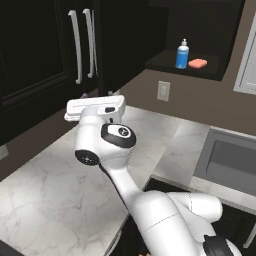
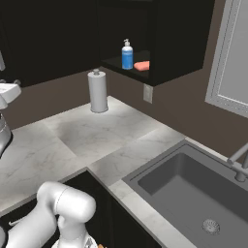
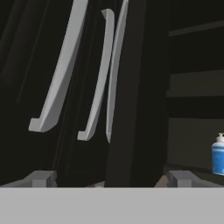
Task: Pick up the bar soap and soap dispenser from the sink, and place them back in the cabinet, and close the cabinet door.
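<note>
Marble countertop [image 1: 55,185] spanning the foreground, wrapping one sink [image 2: 193,198] with one round drain [image 2: 211,226] and one slim faucet [image 2: 238,162] at its right rim. Nothing lying in the basin as seen from the right base view.

Gripper [image 3: 109,178] hovering over the counter, pointing at the dark cabinet [image 1: 40,55]; two fingertips [image 3: 41,178] standing well apart, jaws spread wide, gripping nothing.

Cabinet door [image 3: 135,87] standing open edge-on directly ahead of the hand, blocking part of the cabinet interior. Three silver bar handles [image 3: 61,70] appearing in the hand view, three at the top of the left base view.

One soap dispenser [image 1: 182,54] standing upright on the cabinet's open lower shelf, one bar soap [image 1: 198,63] lying just beside it, to its right.

One paper towel roll [image 2: 98,91] standing on the counter below the shelf, seen from the right base view. One wall outlet [image 1: 163,90] sitting on the brown wall beneath the shelf. Window frame [image 2: 227,58] bordering the far right.
</note>
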Controlling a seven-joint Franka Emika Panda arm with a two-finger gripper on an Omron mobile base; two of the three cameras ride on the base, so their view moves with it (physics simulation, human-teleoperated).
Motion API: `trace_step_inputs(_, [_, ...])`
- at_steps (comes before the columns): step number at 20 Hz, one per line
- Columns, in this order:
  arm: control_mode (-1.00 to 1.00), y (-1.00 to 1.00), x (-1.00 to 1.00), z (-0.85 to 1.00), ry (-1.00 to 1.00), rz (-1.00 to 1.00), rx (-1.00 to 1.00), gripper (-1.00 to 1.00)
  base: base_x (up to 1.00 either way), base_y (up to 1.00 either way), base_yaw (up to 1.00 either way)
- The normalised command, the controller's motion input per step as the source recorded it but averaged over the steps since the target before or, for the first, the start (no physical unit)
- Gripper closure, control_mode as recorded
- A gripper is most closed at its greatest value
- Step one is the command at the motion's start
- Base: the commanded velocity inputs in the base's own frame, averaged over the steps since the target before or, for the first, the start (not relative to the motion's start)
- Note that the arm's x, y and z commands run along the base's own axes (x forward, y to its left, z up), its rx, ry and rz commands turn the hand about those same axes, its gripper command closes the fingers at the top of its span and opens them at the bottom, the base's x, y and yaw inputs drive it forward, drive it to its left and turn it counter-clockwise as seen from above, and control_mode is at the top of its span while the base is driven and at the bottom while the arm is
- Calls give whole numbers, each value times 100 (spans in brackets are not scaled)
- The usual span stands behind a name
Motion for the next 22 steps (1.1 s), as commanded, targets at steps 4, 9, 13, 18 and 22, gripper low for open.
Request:
trace_step_inputs(4, [-100, -5, 0, 0, 0, 0, 0, -100, 0, 0, 0])
trace_step_inputs(9, [-100, -9, 2, 0, 0, 0, 0, -100, 0, 0, 0])
trace_step_inputs(13, [-100, -10, 0, 0, 0, 0, 0, -100, 0, 0, 0])
trace_step_inputs(18, [-100, -8, 3, 0, 0, 0, 0, -100, 0, 0, 0])
trace_step_inputs(22, [-100, -5, 11, 0, 0, 0, 0, -100, 0, 0, 0])
